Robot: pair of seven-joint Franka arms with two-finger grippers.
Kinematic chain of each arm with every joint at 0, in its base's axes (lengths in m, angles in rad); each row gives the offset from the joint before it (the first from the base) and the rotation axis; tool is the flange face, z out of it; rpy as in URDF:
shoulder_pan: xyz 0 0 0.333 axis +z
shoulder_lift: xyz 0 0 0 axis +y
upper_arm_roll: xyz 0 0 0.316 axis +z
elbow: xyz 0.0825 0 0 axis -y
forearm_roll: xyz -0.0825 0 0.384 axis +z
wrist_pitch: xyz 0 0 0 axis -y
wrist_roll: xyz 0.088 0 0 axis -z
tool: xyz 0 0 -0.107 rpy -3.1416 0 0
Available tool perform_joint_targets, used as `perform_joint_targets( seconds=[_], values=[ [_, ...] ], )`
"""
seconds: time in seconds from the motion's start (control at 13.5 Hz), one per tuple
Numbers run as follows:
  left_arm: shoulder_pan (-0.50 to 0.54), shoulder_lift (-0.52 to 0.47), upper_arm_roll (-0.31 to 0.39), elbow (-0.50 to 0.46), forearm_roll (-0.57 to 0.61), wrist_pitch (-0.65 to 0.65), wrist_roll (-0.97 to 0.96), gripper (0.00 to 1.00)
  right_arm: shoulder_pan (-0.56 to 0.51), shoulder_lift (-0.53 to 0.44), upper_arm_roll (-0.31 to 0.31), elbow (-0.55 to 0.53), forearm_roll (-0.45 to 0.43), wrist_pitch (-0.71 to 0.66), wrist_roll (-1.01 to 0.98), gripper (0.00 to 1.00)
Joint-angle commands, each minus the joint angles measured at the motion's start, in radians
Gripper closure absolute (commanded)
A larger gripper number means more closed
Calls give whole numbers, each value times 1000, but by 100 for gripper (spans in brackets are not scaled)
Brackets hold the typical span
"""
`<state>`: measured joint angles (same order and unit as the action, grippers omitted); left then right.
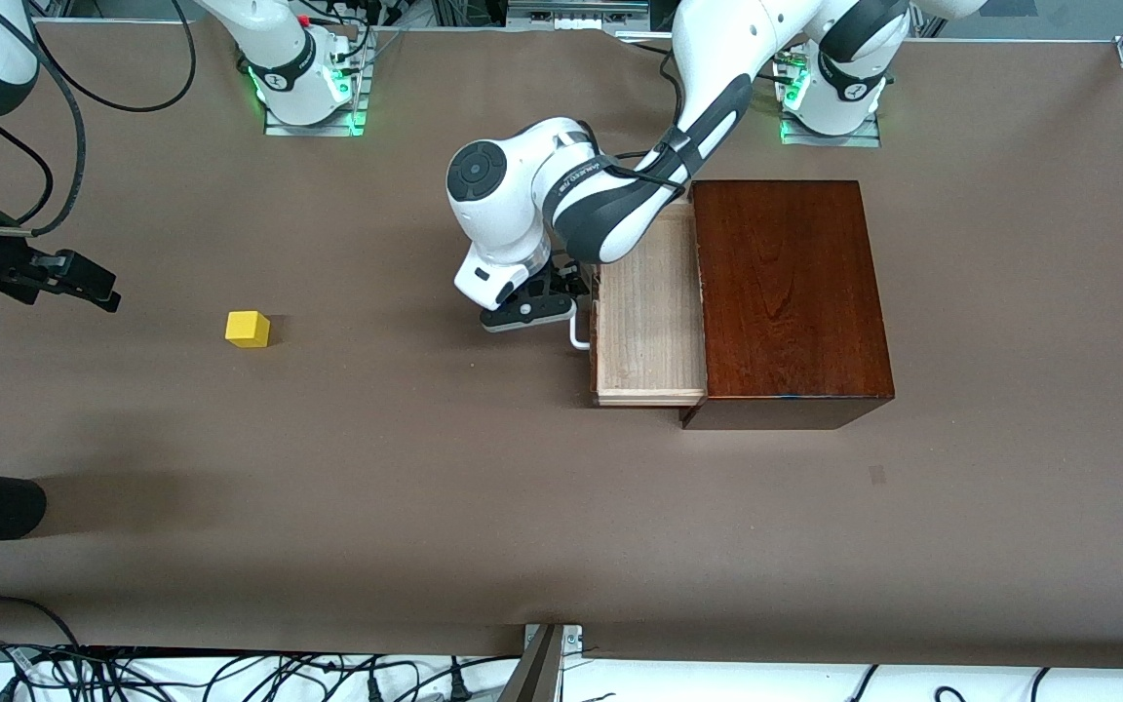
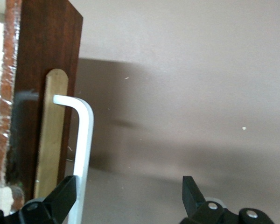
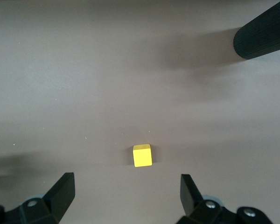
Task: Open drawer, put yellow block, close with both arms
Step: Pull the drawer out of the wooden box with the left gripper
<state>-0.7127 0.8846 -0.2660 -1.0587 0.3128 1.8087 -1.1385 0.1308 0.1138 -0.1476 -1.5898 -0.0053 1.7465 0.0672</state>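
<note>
Yellow block (image 1: 248, 329): small bright cube with crisp edges and a matte face, sitting on the table toward the right arm's end, well apart from the drawer; in the right wrist view (image 3: 142, 155) it lies beneath and between the spread fingertips, untouched.
Right gripper (image 1: 84, 280): black, two angular fingers parted wide, empty, hanging over bare table beside the block (image 3: 126, 186).
Table (image 1: 425, 487): flat, covered in dull brown sheet.
Drawer (image 1: 644, 322): pale unfinished-wood tray, visible grain, pulled partly out of the box toward the right arm's end; its dark reddish-brown front (image 2: 42, 93) carries a slim light-wood strip with a rounded end (image 2: 53, 135) and a white bent-bar handle (image 2: 81, 154).
Left gripper (image 1: 534, 304): black fingers spread, at the drawer front; one fingertip (image 2: 65, 193) sits right against the handle, seemingly touching, though contact is hard to confirm; nothing is clasped.
Wooden box (image 1: 786, 292): large, rectangular, glossy dark brown with streaked grain.
</note>
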Motion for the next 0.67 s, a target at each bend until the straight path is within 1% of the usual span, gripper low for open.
perform_joint_targets(
  seconds=[0.0, 0.15, 0.37, 0.59],
  values=[
    [-10, 17, -4, 49, -21, -8, -9, 0, 1, 1, 0, 7, -10, -10, 8, 0],
    [-8, 14, 5, 45, -15, -15, 2, 0, 1, 1, 0, 7, -10, -10, 8, 0],
    [-8, 13, 11, 43, -9, -66, 2, 0, 0, 1, 0, 7, -8, -10, 5, 0],
    [-5, -19, 13, 45, -8, -109, 6, 0, 0, 1, 0, 7, -8, -10, 3, 0]
  ],
)
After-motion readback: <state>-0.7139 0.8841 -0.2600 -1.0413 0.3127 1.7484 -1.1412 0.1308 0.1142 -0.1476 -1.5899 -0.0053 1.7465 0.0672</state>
